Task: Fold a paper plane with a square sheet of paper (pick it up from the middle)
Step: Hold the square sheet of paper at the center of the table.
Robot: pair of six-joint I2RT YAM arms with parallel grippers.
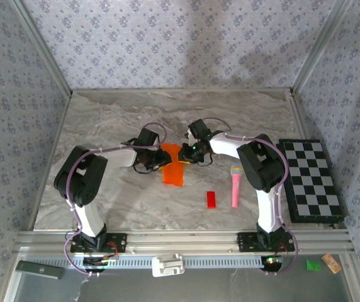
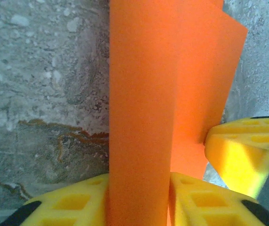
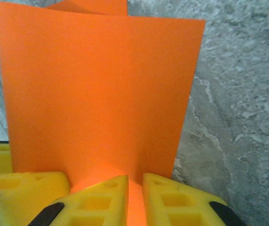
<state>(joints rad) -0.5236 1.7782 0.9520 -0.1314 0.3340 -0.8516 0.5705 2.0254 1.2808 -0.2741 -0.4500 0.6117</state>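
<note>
The square sheet of paper (image 1: 175, 171), partly folded, rests on the table (image 1: 104, 126) left of the pink toy microphone (image 1: 236, 187). Left gripper (image 2: 139, 193): jaws partly open around a raised fold of the sheet. Right gripper (image 3: 135, 186): jaws nearly shut, pinching the sheet. Both grippers sit left of the microphone.

The square sheet of paper (image 1: 174, 171) is plain bright orange. The rectangular block (image 1: 211, 199) is red; the toy microphone (image 1: 235, 189), pink. The checkerboard (image 1: 310, 179) has black-and-white squares. The table (image 1: 117, 119) is grey-beige marbled. The walls (image 1: 167, 38) are pale lilac with a floral print. The right gripper (image 3: 134, 200) fingers (image 3: 181, 202) are yellow.
</note>
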